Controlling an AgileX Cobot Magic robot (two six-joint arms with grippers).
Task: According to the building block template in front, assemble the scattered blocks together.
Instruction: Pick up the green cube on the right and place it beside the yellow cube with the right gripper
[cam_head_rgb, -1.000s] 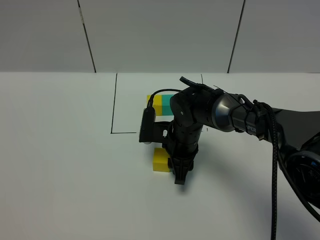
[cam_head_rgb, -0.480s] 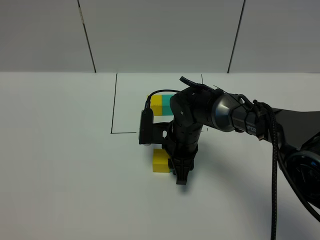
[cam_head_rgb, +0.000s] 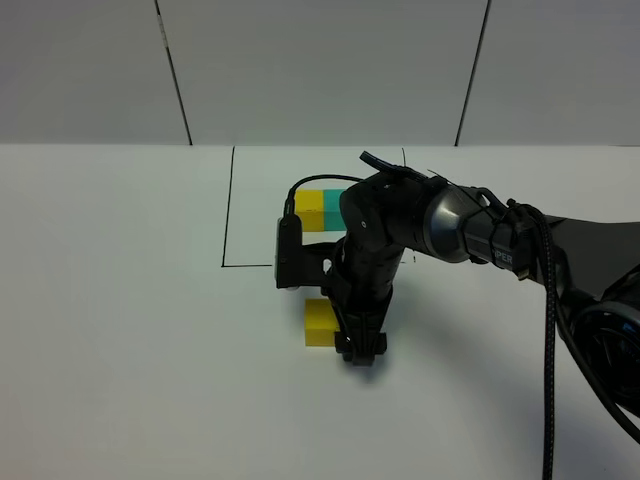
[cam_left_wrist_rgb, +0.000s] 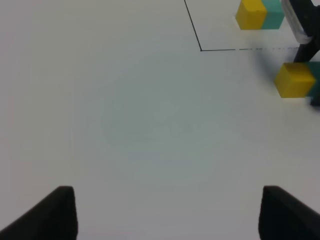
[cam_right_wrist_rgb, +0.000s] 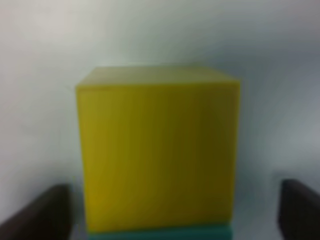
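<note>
The template (cam_head_rgb: 322, 210) is a yellow and teal bar inside a thin black drawn frame; it also shows in the left wrist view (cam_left_wrist_rgb: 260, 14). The loose yellow cube (cam_head_rgb: 320, 322) lies just in front of the frame. My right gripper (cam_head_rgb: 360, 352) points down right beside it. The right wrist view shows the yellow cube (cam_right_wrist_rgb: 159, 150) with the teal cube (cam_right_wrist_rgb: 160, 233) pressed against its near side. My right gripper (cam_right_wrist_rgb: 172, 210) is open, its fingers wide on both sides. The teal cube (cam_left_wrist_rgb: 315, 84) is a sliver in the left wrist view. My left gripper (cam_left_wrist_rgb: 170, 215) is open and empty.
The white table (cam_head_rgb: 130, 330) carries the black frame lines (cam_head_rgb: 228, 205). The right arm (cam_head_rgb: 470, 232) reaches in from the right. A grey panelled wall (cam_head_rgb: 320, 70) stands behind the table.
The right gripper's tip has risen slightly and looks wider. Its wrist camera has shifted a little left. The yellow cube has stayed where it was.
</note>
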